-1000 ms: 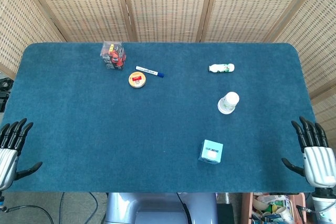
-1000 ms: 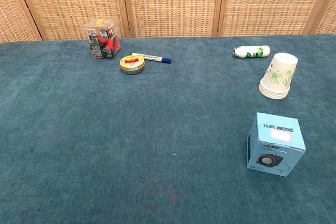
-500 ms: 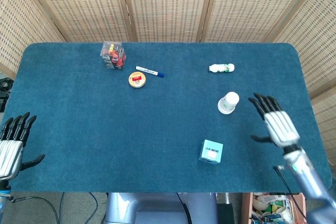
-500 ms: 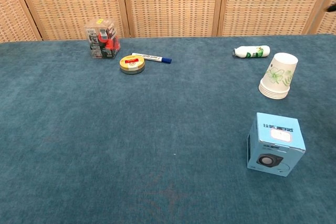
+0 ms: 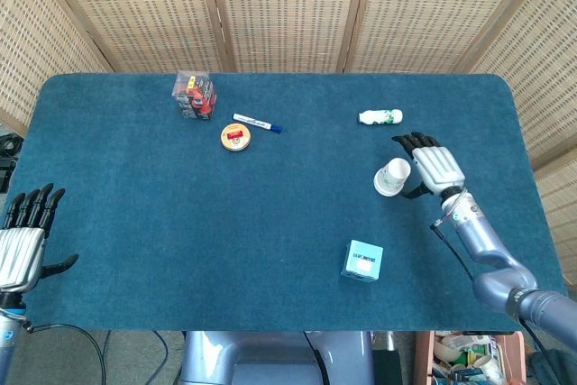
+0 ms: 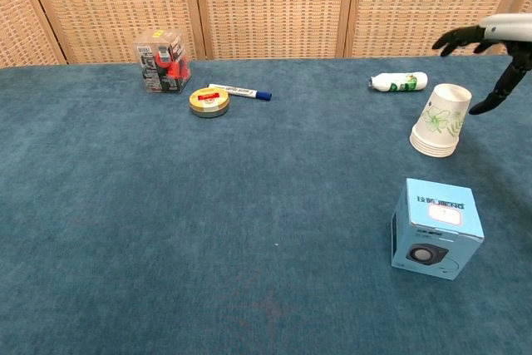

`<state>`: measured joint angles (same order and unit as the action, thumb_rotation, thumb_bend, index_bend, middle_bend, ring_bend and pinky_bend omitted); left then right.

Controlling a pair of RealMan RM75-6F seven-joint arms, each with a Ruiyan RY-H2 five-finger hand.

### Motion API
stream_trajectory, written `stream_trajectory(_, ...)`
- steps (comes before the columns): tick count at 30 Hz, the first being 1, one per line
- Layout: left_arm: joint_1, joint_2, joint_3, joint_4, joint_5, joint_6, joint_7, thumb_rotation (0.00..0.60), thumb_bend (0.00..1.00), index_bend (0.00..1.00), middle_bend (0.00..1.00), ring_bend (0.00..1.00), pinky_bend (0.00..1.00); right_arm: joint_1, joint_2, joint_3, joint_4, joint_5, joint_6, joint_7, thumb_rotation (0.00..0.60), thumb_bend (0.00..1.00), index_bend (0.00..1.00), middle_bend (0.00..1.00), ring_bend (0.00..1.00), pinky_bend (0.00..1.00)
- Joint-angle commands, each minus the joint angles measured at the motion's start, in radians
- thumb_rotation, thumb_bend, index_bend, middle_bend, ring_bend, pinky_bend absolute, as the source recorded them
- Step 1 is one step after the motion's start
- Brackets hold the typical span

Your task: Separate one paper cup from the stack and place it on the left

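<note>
My right hand (image 5: 436,167) has swung in from the tabletop's (image 5: 135,196) near right edge, where it sat a second ago, and now hovers just beside the cup stack (image 5: 391,177). Its fingers (image 5: 414,142) are spread apart and hold nothing; they arch over the stack's far side, and my thumb reaches toward the stack without touching it. In the chest view the same hand (image 6: 499,43) shows at the upper right, above and to the right of the stack (image 6: 440,120), with a gap between them.

The stack has not moved: upside down, rims on the cloth, leaning a little, just left of my right fingers. Beyond those fingers lies a small white bottle (image 5: 380,116) on its side. Nearer me than the stack stands a blue box (image 5: 362,261), well apart from my hand.

My left hand (image 5: 22,241) sits at the near left edge, fingers apart and empty, shifted only slightly from before. Far from both hands, toward the back left, are a round tin (image 5: 234,137), a marker (image 5: 257,123) and a clear box (image 5: 195,95), all where they were.
</note>
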<state>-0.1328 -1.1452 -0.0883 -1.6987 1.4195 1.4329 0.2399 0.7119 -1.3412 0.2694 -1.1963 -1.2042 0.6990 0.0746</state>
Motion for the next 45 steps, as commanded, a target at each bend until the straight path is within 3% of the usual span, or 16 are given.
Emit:
stream_trajectory(1,-0.007,-0.005,-0.005,0.001,-0.019,-0.011,0.011,0.600,0.11,0.00,0.00,0.00,0.00,0.035,-0.054,-0.016,0.077,0.029,-0.054,0.002,0.600,0.17,0.21,0.30,0.20,0.30)
stream_trajectory(9,-0.018,-0.012,-0.006,-0.010,-0.036,-0.024,0.031,0.600,0.11,0.00,0.00,0.00,0.00,0.072,-0.130,-0.017,0.191,0.020,-0.082,0.067,0.600,0.28,0.28,0.37,0.26,0.42)
stream_trajectory(16,-0.026,-0.015,-0.006,-0.008,-0.054,-0.037,0.039,0.600,0.11,0.00,0.00,0.00,0.00,0.080,-0.173,-0.025,0.257,-0.008,-0.061,0.112,0.600,0.38,0.49,0.55,0.42,0.58)
stream_trajectory(21,-0.028,-0.014,-0.006,-0.008,-0.055,-0.035,0.040,0.600,0.11,0.00,0.00,0.00,0.00,0.074,-0.175,-0.025,0.261,-0.017,-0.040,0.140,0.600,0.43,0.53,0.58,0.44,0.61)
stream_trajectory(25,-0.044,-0.021,-0.007,0.016,-0.023,-0.035,0.025,0.600,0.11,0.00,0.00,0.00,0.00,0.055,-0.133,-0.011,0.188,-0.043,0.018,0.202,0.600,0.45,0.53,0.59,0.44,0.61)
stream_trajectory(28,-0.071,-0.059,-0.017,0.091,0.057,-0.012,-0.060,0.600,0.11,0.00,0.00,0.00,0.00,0.040,-0.085,0.010,0.098,-0.062,0.052,0.285,0.600,0.48,0.53,0.59,0.44,0.61)
stream_trajectory(34,-0.142,-0.108,-0.038,0.213,0.146,-0.024,-0.155,0.600,0.11,0.00,0.00,0.00,0.00,0.034,-0.004,0.055,-0.053,-0.059,0.042,0.429,0.600,0.51,0.54,0.59,0.44,0.61)
stream_trajectory(39,-0.277,-0.282,-0.111,0.455,0.269,0.060,-0.317,0.600,0.11,0.05,0.00,0.00,0.00,0.047,0.047,0.114,-0.211,0.003,-0.023,0.578,0.600,0.53,0.54,0.59,0.44,0.61)
stream_trajectory(45,-0.429,-0.425,-0.148,0.570,0.303,0.016,-0.386,0.600,0.11,0.15,0.00,0.00,0.00,0.091,0.025,0.159,-0.285,0.115,-0.082,0.618,0.600,0.55,0.54,0.60,0.44,0.61)
